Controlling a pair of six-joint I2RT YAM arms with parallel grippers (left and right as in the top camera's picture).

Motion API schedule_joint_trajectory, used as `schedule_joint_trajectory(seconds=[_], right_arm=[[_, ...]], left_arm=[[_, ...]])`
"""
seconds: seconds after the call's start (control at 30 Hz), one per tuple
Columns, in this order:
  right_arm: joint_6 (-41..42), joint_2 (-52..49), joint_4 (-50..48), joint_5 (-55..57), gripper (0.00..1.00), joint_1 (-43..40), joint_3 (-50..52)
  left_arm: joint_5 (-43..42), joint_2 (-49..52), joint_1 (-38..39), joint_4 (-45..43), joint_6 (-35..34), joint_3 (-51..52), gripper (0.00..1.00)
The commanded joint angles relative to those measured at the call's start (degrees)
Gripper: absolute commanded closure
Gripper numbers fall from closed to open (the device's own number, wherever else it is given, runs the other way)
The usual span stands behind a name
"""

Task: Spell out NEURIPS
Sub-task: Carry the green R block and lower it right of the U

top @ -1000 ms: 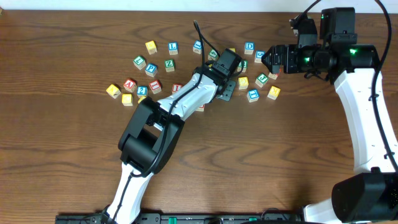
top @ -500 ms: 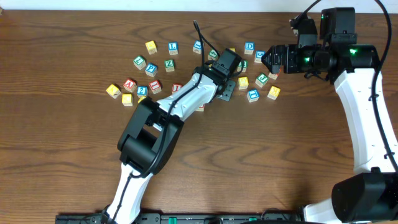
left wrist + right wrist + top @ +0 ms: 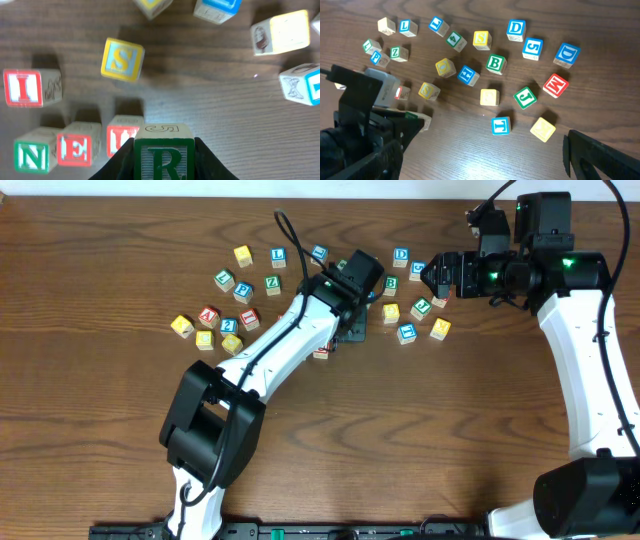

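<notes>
In the left wrist view my left gripper [image 3: 163, 150] is shut on a green R cube [image 3: 163, 161], one dark finger against each side. Just left of it a row stands on the wood: green N [image 3: 32, 155], red E [image 3: 75, 149], red U [image 3: 120, 137]. The R cube overlaps the U cube's right edge; it is held clear of the table. A red I cube [image 3: 22, 87] sits above the row's left end, a yellow S cube [image 3: 121, 59] further up. Seen from overhead, my left gripper [image 3: 350, 330] hides the row. My right gripper [image 3: 432, 278] hovers open over the right-hand cubes.
Loose cubes lie scattered across the back of the table [image 3: 120, 430]: a blue P [image 3: 243, 290], Z [image 3: 272, 283], L [image 3: 278, 255], B [image 3: 496, 63], D [image 3: 516, 29], M [image 3: 555, 85], J [image 3: 525, 97] and plain yellow ones [image 3: 542, 129]. The left arm [image 3: 270, 355] lies diagonally over the middle.
My left gripper closed further on the R cube, and the left arm swung a little to the left with it. The right arm has not moved.
</notes>
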State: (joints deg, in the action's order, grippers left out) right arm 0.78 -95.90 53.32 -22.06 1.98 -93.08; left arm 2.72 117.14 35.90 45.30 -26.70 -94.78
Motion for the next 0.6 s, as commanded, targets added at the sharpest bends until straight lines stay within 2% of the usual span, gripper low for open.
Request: schedule_joint_trajectory(seconds=[0.0, 0.33, 0.57], right_arm=[[-0.63, -0.02, 0.11, 0.07, 0.01, -0.39, -0.92], [-0.63, -0.02, 0.11, 0.07, 0.01, -0.39, -0.92], [-0.63, -0.02, 0.11, 0.07, 0.01, -0.39, -0.92]], left_arm=[[0.92, 0.87, 1.60, 0.50, -3.72, 1.55, 0.76], [1.07, 3.34, 3.67, 0.46, -5.66, 2.01, 0.76], [4.87, 6.47, 3.65, -2.14, -7.06, 2.01, 0.76]])
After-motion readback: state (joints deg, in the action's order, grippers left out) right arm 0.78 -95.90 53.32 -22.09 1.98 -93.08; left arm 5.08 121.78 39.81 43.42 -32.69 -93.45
